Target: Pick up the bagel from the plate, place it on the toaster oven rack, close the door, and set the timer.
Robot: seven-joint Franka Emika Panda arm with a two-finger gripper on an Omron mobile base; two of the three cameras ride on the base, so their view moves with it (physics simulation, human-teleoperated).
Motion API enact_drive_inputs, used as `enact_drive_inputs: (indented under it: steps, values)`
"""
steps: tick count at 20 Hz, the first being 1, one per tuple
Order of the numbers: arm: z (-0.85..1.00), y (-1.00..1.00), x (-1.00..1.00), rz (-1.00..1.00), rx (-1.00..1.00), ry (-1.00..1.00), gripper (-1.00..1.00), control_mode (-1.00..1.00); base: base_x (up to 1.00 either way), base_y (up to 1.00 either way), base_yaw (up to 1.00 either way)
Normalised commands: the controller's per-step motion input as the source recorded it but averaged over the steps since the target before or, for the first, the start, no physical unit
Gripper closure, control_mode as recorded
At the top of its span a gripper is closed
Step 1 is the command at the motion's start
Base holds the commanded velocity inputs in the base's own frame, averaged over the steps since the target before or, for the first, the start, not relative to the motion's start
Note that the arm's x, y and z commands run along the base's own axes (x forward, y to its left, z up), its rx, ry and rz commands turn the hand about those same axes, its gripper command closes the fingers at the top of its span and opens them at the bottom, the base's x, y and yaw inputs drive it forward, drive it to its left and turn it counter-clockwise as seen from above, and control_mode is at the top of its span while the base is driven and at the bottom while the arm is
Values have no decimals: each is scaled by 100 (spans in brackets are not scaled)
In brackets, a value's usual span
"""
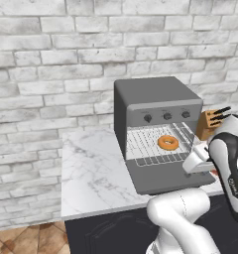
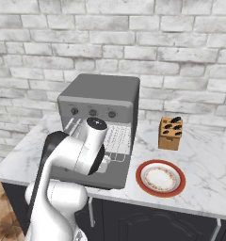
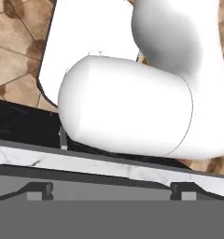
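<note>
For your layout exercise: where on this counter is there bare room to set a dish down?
Bare marble counter lies left of the toaster oven. A smaller patch sits behind the plate, right of the knife block. The dropped door crowds the oven's front.

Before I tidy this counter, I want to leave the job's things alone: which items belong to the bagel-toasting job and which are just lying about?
Part of the job:
golden-brown ring bagel
silvery wire toaster oven rack
dark grey drop-down door, lying open
round white red-rimmed plate
dark grey toaster oven

Just lying about:
wooden knife block
</note>
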Motion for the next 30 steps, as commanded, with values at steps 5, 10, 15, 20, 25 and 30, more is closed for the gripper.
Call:
enact_drive_inputs:
  steps: [5,10,15,20,25,30]
  values:
    - [-10,2,23,0,0,0,-100,-100,0,0,0]
    - [-6,5,35,0,0,0,-100,-100,0,0,0]
    - [-4,7,48,0,0,0,-100,-100,0,0,0]
    - [-1,7,47,0,0,0,-100,-100,0,0,0]
    - [0,4,49,0,0,0,-100,-100,0,0,0]
    - [0,2,50,0,0,0,-100,-100,0,0,0]
